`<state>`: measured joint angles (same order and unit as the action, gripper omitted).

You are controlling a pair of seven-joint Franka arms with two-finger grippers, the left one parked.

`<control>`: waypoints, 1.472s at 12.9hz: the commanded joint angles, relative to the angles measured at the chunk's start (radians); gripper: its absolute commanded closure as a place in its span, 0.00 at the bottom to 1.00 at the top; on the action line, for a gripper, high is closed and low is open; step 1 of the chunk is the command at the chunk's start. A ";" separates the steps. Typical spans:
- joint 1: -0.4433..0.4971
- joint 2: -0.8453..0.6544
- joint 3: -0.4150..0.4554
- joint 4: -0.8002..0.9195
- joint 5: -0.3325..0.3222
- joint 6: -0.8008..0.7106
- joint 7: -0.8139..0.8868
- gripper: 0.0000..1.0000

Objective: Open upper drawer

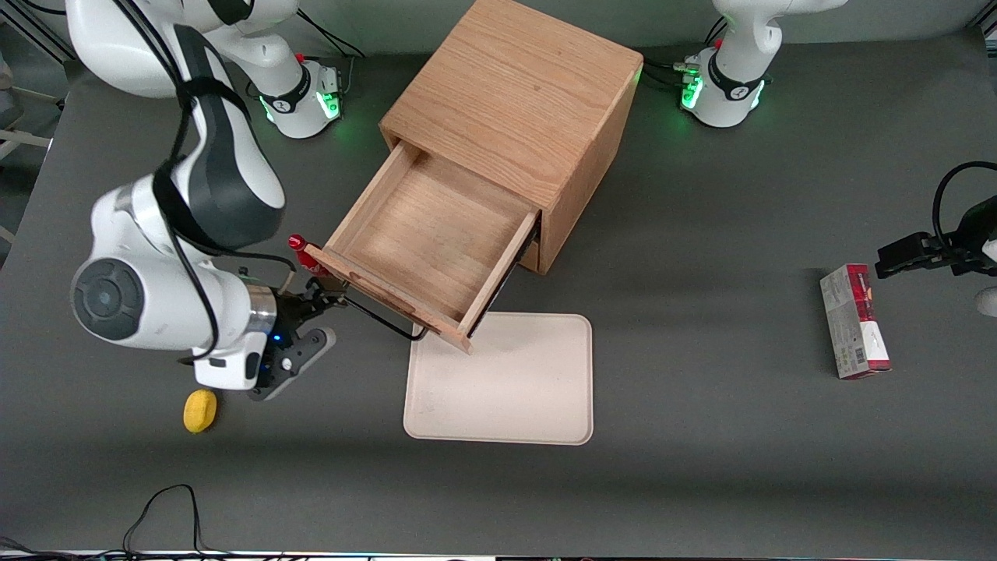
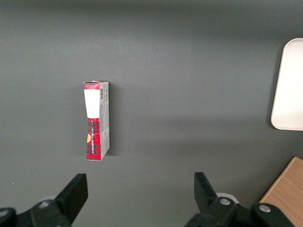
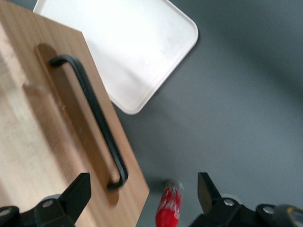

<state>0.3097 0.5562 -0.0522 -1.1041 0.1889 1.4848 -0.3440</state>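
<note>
Looking at this, the upper drawer (image 1: 428, 245) is already pulled well out of the wooden cabinet (image 1: 518, 117), bare tray showing, its front hanging over the edge of the cream tray (image 1: 506, 382) on the surface. The tool (image 1: 327, 300) sits just beside the black handle (image 3: 92, 116) with fingers spread and nothing between them, so it's let go. I'd say basically done, only backing away left.
</note>
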 commanded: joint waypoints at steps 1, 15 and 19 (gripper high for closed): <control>0.006 -0.165 -0.032 -0.176 -0.029 -0.005 0.075 0.00; 0.009 -0.571 -0.219 -0.643 -0.101 0.101 0.126 0.00; -0.047 -0.619 -0.151 -0.700 -0.123 0.175 0.177 0.00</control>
<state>0.3008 -0.0129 -0.2633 -1.7532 0.0988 1.6257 -0.2275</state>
